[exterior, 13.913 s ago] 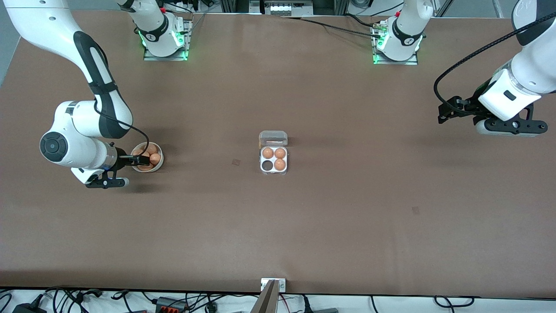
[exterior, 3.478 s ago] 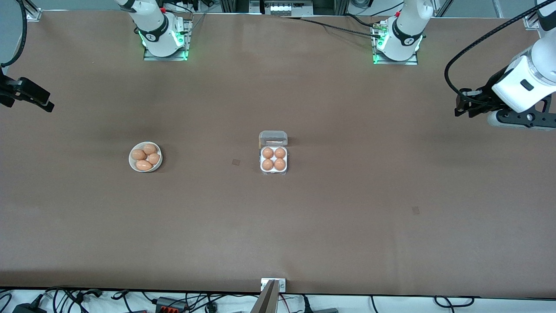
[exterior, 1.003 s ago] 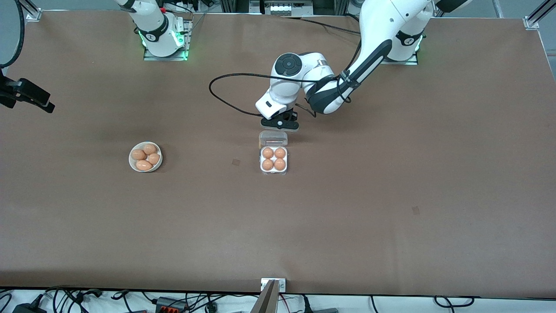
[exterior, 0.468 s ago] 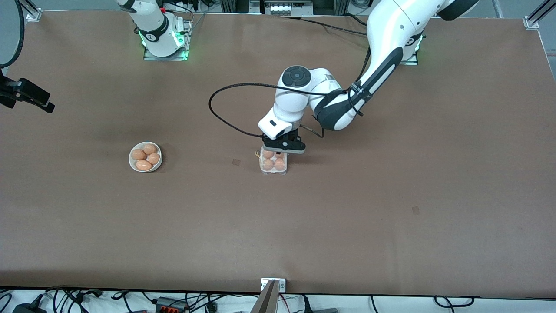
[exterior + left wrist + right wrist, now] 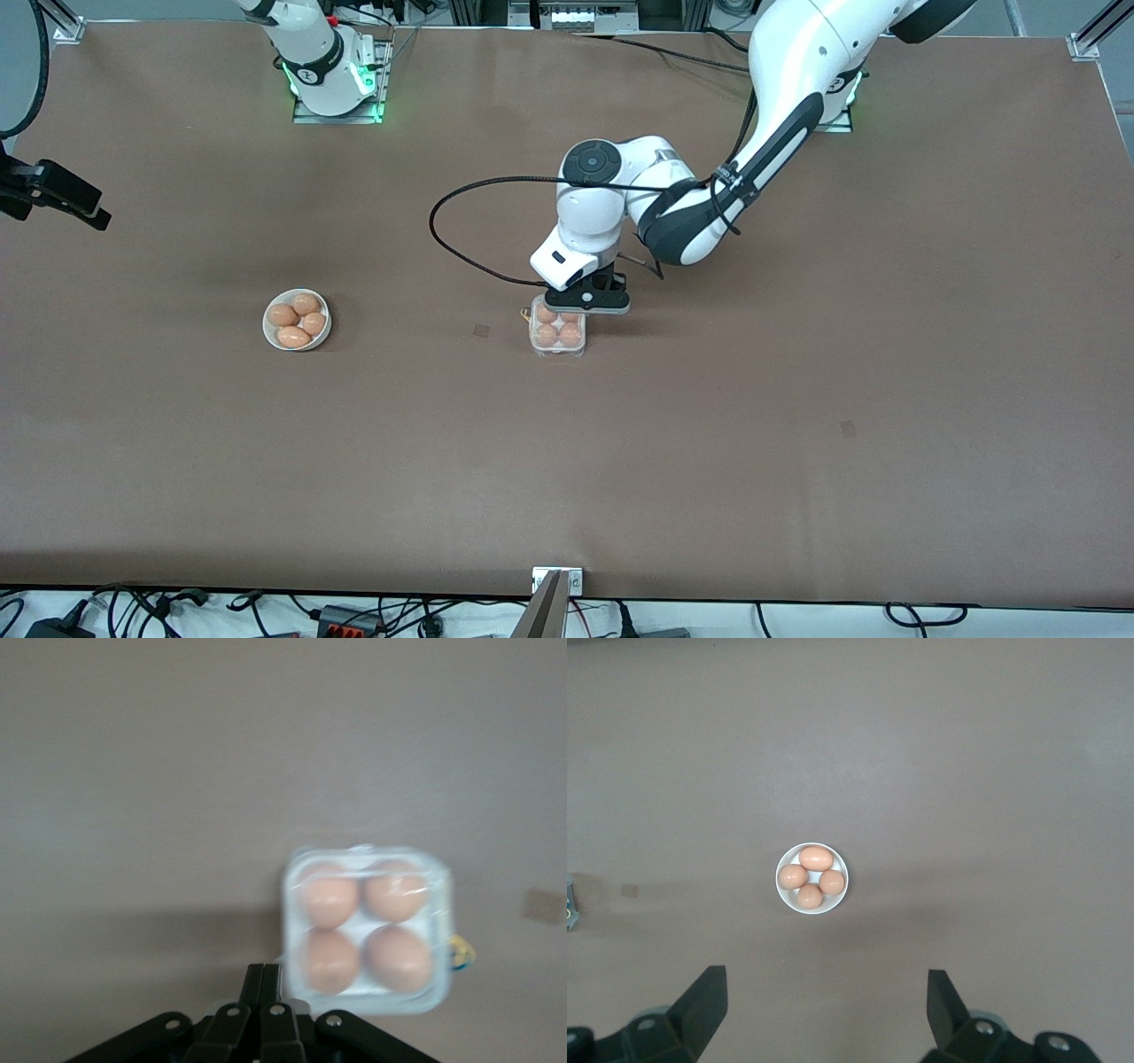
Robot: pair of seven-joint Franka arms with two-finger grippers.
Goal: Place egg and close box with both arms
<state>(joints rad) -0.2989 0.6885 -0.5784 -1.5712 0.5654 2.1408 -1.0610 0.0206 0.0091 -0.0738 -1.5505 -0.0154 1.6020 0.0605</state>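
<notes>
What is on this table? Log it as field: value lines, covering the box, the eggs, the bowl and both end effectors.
box: mid-table, clear lid folded down over its cells; whether it has latched cannot be told
eggs in box: four, one per cell
bowl: white, toward the right arm's end of the table
eggs in bowl: four
left end effector: shut, low over the edge of the box
right end effector: open, waiting high over the table, with the bowl below it

left end effector (image 5: 262, 979) pinched together on an outstretched arm; right end effector (image 5: 824, 1001) spread wide, arm waiting.
</notes>
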